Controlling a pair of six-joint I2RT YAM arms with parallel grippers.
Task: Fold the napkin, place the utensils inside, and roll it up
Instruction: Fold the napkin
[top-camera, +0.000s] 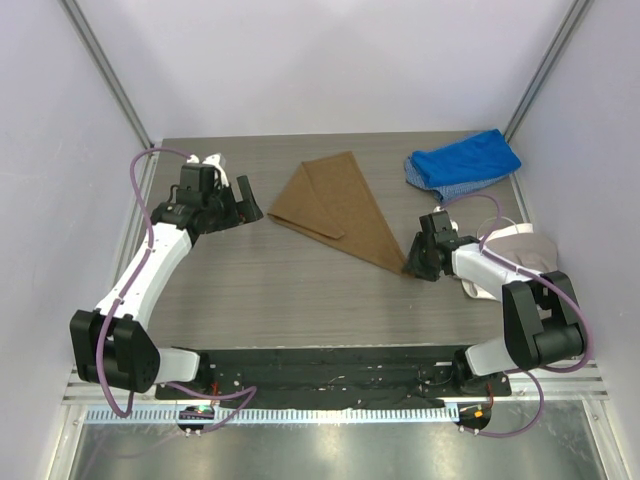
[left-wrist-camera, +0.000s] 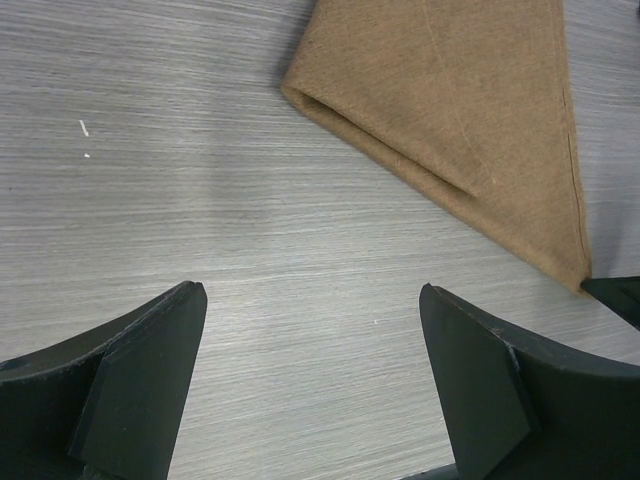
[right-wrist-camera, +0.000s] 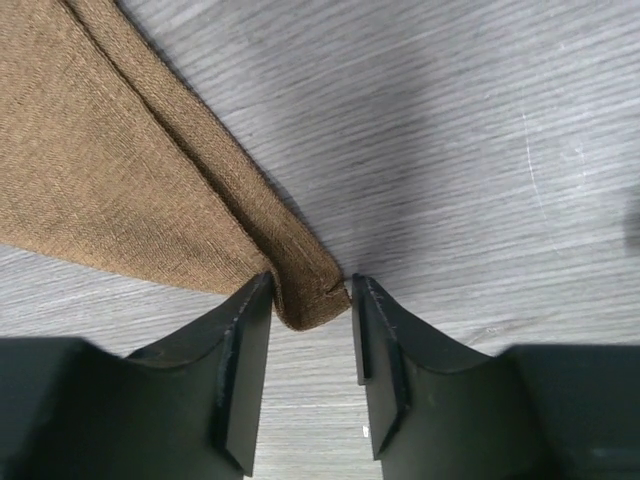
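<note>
The tan-brown napkin lies folded into a triangle on the grey table, its long point toward the right. My right gripper is low at that point. In the right wrist view the napkin's corner lies between the narrowly parted jaws of my right gripper, touching the left finger. My left gripper is open and empty over bare table left of the napkin, which shows in the left wrist view beyond that gripper. No spoon is in view.
A blue cloth lies bunched at the back right corner. A beige-and-white cap-like item sits at the right edge, partly behind my right arm. Walls close the table on three sides.
</note>
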